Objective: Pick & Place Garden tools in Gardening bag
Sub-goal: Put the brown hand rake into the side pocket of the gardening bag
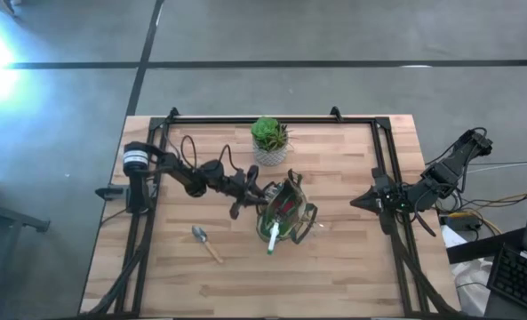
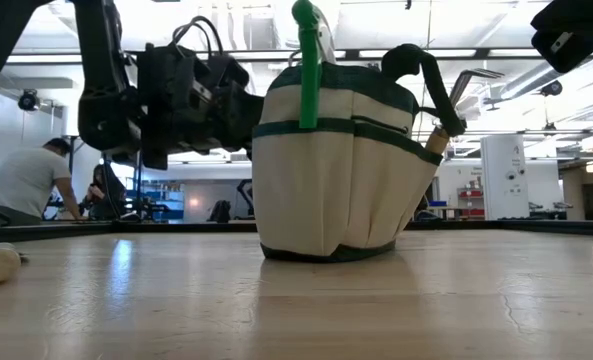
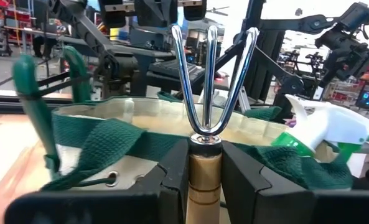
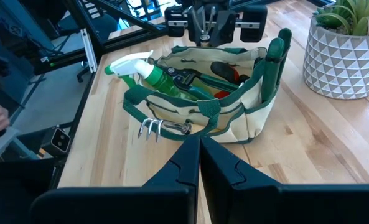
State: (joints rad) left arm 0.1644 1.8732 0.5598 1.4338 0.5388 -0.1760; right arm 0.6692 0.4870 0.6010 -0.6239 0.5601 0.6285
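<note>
The tan gardening bag [image 1: 300,222] with dark green trim stands upright at the table's middle. Inside it are a green-and-white tool [image 4: 140,68], black pruners [image 4: 184,78] and a red-and-black item [image 4: 224,93]. A small rake [image 4: 152,128] sticks out of an outer pocket. My left gripper [image 3: 204,155] is at the bag's left rim, shut on a wooden-handled rake fork [image 3: 208,74]. A silver trowel [image 1: 205,242] lies flat on the table, near-left of the bag. My right gripper [image 4: 200,149] is shut, held above the table's right side. My left gripper pinches the rake fork's wooden handle [image 3: 204,177] between its two fingers, just below the metal collar. It comes about level from the table's left, with the handle standing upright across the fingers. The three chrome prongs point up, beside the bag's left rim [image 3: 140,109], clear of the table.
A green plant in a white pot [image 1: 269,142] stands just beyond the bag, toward the far edge. A black frame [image 1: 379,160] runs along the table's far, left and right sides. Bare wood lies in front of the bag. People sit in the room behind [image 2: 21,185].
</note>
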